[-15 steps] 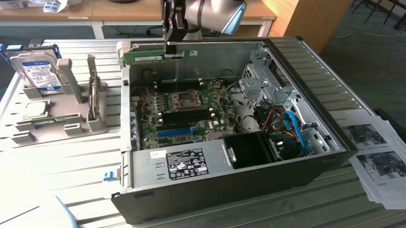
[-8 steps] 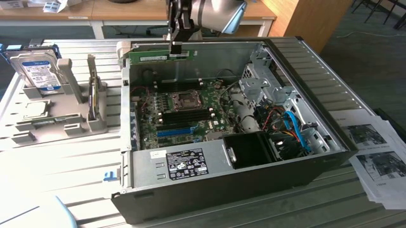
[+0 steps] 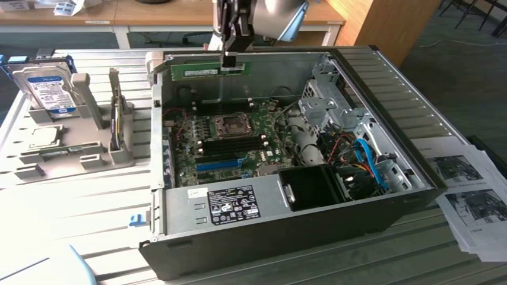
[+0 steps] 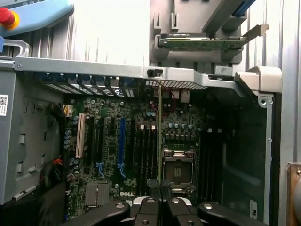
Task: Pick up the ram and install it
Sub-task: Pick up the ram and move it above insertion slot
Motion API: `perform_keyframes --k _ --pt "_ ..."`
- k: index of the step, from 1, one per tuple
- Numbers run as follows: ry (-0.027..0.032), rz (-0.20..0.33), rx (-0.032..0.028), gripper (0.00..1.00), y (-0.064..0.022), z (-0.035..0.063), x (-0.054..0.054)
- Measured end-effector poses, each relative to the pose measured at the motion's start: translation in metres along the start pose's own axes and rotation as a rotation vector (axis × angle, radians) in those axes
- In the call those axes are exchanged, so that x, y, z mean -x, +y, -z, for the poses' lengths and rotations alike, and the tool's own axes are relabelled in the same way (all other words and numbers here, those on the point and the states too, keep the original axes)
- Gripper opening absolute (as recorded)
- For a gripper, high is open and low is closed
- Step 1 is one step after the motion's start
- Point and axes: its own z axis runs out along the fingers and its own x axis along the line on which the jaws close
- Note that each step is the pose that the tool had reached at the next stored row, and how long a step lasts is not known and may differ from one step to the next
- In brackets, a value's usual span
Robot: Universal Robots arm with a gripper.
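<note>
One gripper [image 3: 230, 63] is clenched on one ram [image 3: 196, 71], pinching the green stick near one end so that its long edge lies level. In the exterior view the stick hangs in the air over the inside of the open computer case [image 3: 400, 113], well above the motherboard [image 3: 196, 139] and touching nothing else. In the wrist view the gripper [image 4: 161, 206] shows two dark fingers [image 4: 146, 207] pressed together on the ram [image 4: 160, 127], which is seen edge-on as a thin line crossing the motherboard [image 4: 106, 176] between a bank of black memory slots [image 4: 145, 150] and the one CPU socket [image 4: 178, 168]. More black slots lie on the socket's other side; their number cannot be told firmly. One bright blue slot [image 3: 218, 164] [image 4: 122, 139] and one white slot [image 4: 81, 134] stand further along. Inside the case, one power supply [image 3: 230, 203] and one black fan [image 3: 317, 189] fill the near end, and blue cables [image 3: 371, 159] crowd the exterior view's right, leaving the middle of the board open from above. Outside, on the exterior view's left, one hard drive [image 3: 49, 89] stands upright in a grey fixture [image 3: 89, 113]; two printed sheets [image 3: 467, 199] lie on the right.
</note>
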Motion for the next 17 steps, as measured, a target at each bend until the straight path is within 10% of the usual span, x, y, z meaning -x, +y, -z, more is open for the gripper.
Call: perform_keyframes --k 17 --pt "0.0 0.0 0.001 0.11 -0.0244 0.0011 -0.001"
